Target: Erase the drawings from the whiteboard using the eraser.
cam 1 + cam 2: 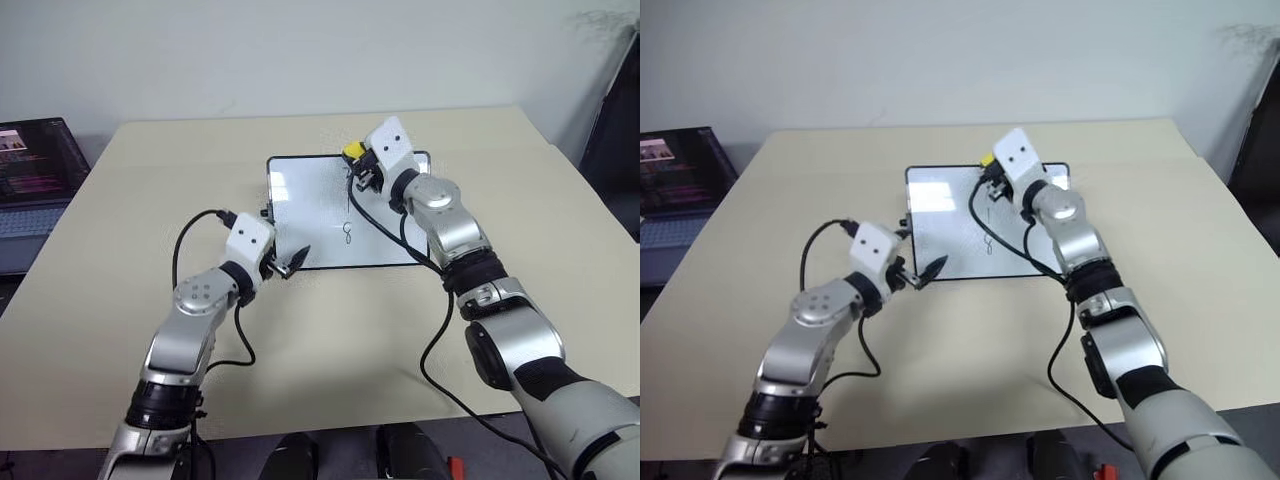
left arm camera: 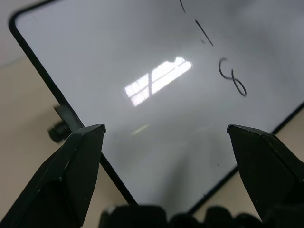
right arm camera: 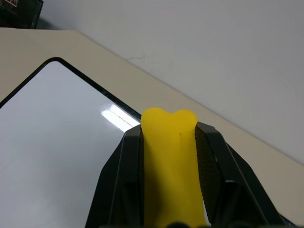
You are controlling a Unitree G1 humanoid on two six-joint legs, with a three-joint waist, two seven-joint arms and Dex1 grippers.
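Left gripper (image 1: 290,265) sits nearest, low over the table (image 1: 150,180) at the board's near left corner, fingers spread wide, nothing between them; in its wrist view both black fingers (image 2: 71,166) straddle the board's near edge. Fingertips point toward the board; can't tell if they touch it.

Whiteboard (image 1: 300,200) lies flat mid-table, black frame, a small black knob on its left side. Glare patch near its far left corner. Drawings (image 1: 347,232): thin dark marks in a column down the board's middle, an "8" (image 2: 232,80) closest to the near edge, a short stroke (image 2: 203,34) above it, another mark further up, partly cut off in the wrist view.

Right gripper (image 1: 355,160) is over the board's far edge, right of centre, clamped tight on the eraser (image 3: 168,166). Eraser is yellow, squeezed between both fingers, its tip poking out past them with a dented top. Can't tell if the eraser touches the board. Cables run from both wrists along the arms.

Laptop (image 1: 35,175) sits off the table's left side, screen lit.
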